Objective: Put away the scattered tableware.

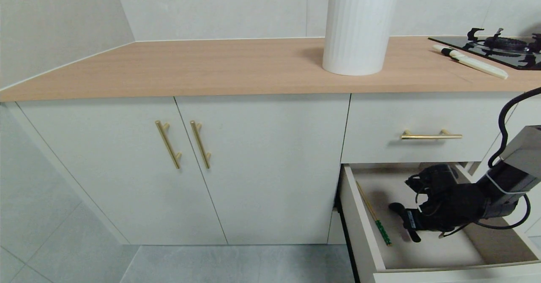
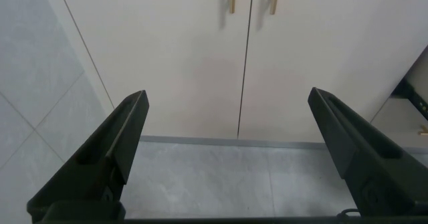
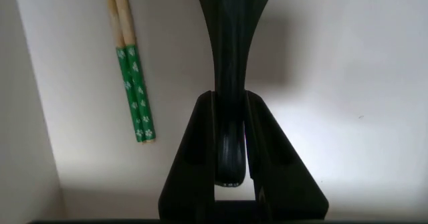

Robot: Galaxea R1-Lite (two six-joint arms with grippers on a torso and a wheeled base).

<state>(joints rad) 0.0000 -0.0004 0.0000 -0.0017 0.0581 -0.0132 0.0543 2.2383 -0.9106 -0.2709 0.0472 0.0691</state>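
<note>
**Right wrist view: pincer clamped on a black utensil inside the open drawer**

The right pincer (image 3: 231, 103) is closed tight on the handle of a black utensil (image 3: 231, 43), one finger on each side and no gap showing. The utensil reaches out past the fingertips over the pale floor of the drawer (image 3: 334, 83). Whether it touches that floor cannot be told. In the head view the same pincer (image 1: 412, 223) sits low inside the pulled-out drawer (image 1: 353, 215) at the near right, with the utensil's (image 1: 396, 208) rounded end pointing left.

A pair of chopsticks (image 1: 374, 217) with green patterned ends lies in the drawer along its left wall, just left of the utensil and apart from it. They lie side by side (image 3: 130, 70).

Above the open drawer is a closed drawer front (image 1: 422, 114) with a brass bar handle. To the left are two shut cabinet doors (image 1: 262, 168).

On the worktop (image 1: 211, 67) stand a tall white ribbed vase (image 1: 359, 25) and, further right, a pale knife (image 1: 471, 61) lying just in front of a black hob (image 1: 498, 48).

The left pincer (image 2: 227, 97) is spread wide and holds nothing, its fingers (image 2: 114, 150) facing the cabinet doors (image 2: 187, 50) and the grey floor
</note>
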